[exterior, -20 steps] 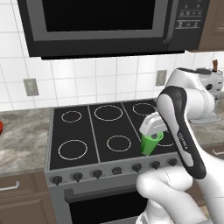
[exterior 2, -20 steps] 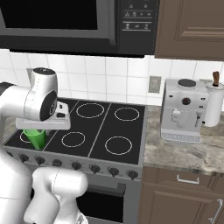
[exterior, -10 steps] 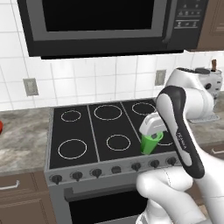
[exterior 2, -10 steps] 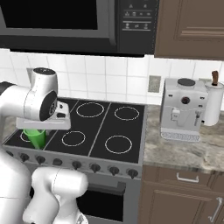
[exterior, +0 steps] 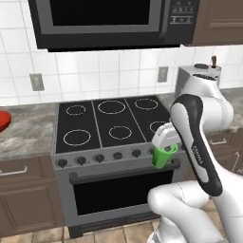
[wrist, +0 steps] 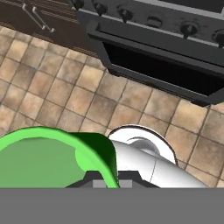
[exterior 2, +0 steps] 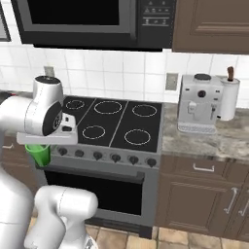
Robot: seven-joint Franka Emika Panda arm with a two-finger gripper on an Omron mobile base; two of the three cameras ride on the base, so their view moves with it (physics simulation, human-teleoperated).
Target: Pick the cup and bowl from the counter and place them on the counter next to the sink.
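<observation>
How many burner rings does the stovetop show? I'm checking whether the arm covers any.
5 rings on the stovetop in the right base view: three across the back row, two across the front, the front left one hidden behind the arm. In the left base view the arm hides most of the front right one.

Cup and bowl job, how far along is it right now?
Nothing looks delivered yet. In hand: the gripper is shut on the cup, carrying it in the air in front of the stove, over the tiled floor in the hand view. Left: set the cup down beside the sink, then fetch the bowl, which sits on the counter left of the stove, and move it too.
</observation>
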